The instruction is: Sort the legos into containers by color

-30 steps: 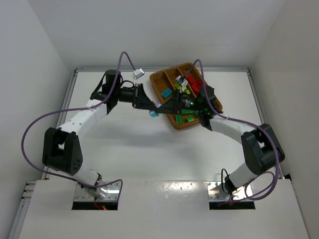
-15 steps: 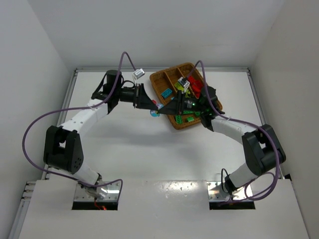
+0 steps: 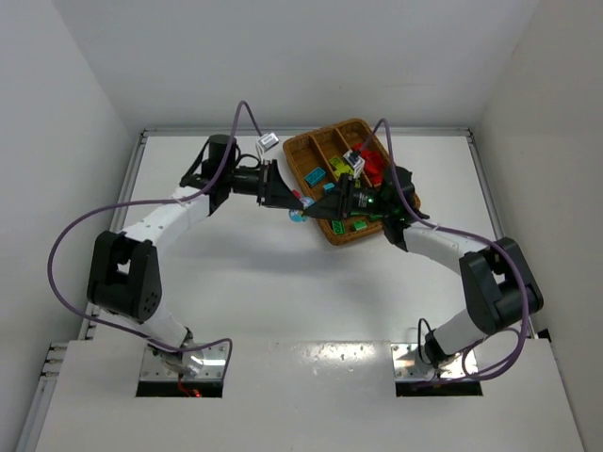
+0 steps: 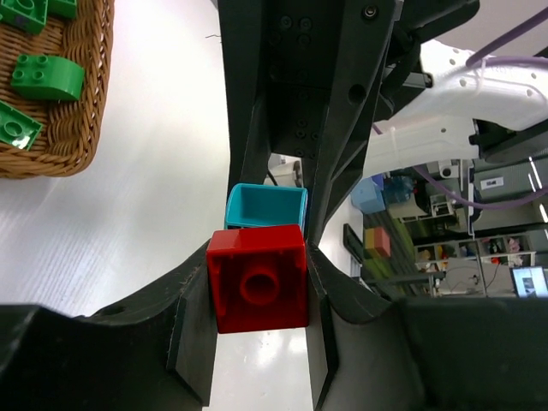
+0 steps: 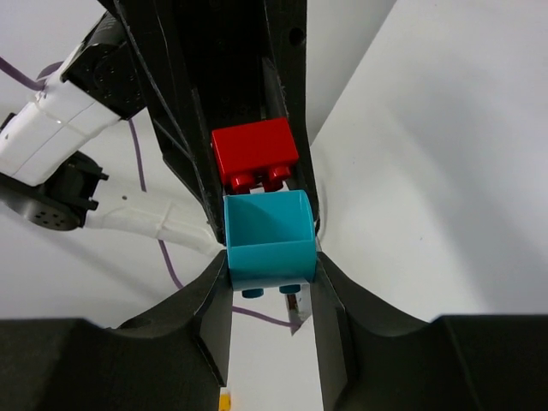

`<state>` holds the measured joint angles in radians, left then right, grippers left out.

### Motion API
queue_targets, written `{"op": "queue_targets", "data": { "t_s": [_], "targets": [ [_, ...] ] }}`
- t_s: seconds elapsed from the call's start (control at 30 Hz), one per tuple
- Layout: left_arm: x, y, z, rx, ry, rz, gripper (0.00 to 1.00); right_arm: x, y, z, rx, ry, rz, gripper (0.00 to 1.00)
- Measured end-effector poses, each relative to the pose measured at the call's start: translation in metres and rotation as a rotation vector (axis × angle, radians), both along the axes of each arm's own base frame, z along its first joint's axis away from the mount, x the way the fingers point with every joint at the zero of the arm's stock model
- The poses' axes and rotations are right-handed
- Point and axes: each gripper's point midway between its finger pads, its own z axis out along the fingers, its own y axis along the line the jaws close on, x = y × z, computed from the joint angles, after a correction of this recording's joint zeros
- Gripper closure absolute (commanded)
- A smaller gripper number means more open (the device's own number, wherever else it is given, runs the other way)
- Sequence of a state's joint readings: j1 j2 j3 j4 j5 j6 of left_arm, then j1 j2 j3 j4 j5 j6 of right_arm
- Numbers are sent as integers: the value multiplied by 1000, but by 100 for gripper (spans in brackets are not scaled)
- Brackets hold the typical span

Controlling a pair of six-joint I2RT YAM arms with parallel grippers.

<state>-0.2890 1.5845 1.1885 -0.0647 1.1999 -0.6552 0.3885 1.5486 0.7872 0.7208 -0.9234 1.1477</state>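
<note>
A white table (image 3: 283, 282) filled the middle of the top view. It was boxed in by a plain white left wall (image 3: 57, 141), right wall (image 3: 556, 122) and back wall (image 3: 283, 56). A white panel (image 3: 311, 395) lay along the bottom edge. The light was even and the shadows soft. At the right of the left wrist view stood cluttered shelves (image 4: 445, 253) and a lit screen (image 4: 528, 281).

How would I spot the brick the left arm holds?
Find the brown wicker tray; just left of it both grippers meet. The left gripper pinches a square red brick; the right gripper holds a cyan brick.
</note>
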Motion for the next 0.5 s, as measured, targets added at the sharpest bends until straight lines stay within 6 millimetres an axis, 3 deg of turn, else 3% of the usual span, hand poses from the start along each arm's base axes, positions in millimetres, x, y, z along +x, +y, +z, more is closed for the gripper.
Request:
{"op": "queue_targets", "data": {
  "t_s": [0.27,0.5],
  "targets": [
    [17,-9,-17,0,53,3,100,14,-9,-14,-29,45,-59,100],
    [59,-3,-51,23,109,81,99,56,-5,-48,-75,147,-108,100]
  ]
}}
